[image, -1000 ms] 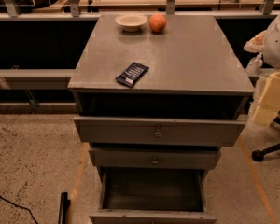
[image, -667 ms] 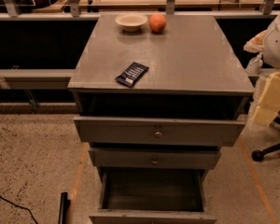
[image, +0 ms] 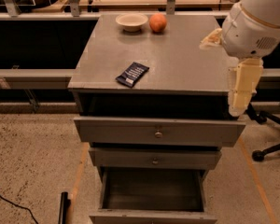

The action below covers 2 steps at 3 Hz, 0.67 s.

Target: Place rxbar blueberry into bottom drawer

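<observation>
The rxbar blueberry [image: 132,74], a dark navy bar with a white end strip, lies flat on the grey cabinet top [image: 177,59] near its front left edge. The bottom drawer [image: 151,190] is pulled out, and its dark interior holds nothing that I can see. My gripper [image: 237,107] hangs pointing down from the white arm [image: 256,17] at the cabinet's right front corner. It is well to the right of the bar and touches nothing that I can see.
A cream bowl [image: 131,22] and an orange fruit [image: 158,23] sit at the back of the cabinet top. The two upper drawers [image: 158,132] with brass knobs stick out slightly. A black chair base [image: 270,148] stands on the floor at the right, and a dark object [image: 63,208] lies at the lower left.
The arm has swung left and further into view, now over the cabinet's right edge. The bar, bowl, fruit and drawers have not moved.
</observation>
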Each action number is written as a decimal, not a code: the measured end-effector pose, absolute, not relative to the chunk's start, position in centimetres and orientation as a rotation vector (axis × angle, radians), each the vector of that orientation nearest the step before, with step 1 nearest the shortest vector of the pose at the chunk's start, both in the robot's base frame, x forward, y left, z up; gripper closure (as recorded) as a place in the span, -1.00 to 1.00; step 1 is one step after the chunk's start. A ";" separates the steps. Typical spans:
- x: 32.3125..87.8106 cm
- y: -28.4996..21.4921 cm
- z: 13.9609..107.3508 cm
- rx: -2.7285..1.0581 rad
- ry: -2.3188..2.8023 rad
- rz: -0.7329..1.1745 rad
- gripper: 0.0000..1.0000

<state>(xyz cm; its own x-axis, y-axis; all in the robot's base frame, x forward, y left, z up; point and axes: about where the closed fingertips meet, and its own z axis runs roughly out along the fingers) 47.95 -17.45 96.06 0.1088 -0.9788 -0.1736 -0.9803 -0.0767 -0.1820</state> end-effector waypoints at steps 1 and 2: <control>52.8 -13.9 95.3 -2.384 1.651 0.026 -1.00; 54.5 -12.7 95.6 -2.435 1.497 -0.026 -1.00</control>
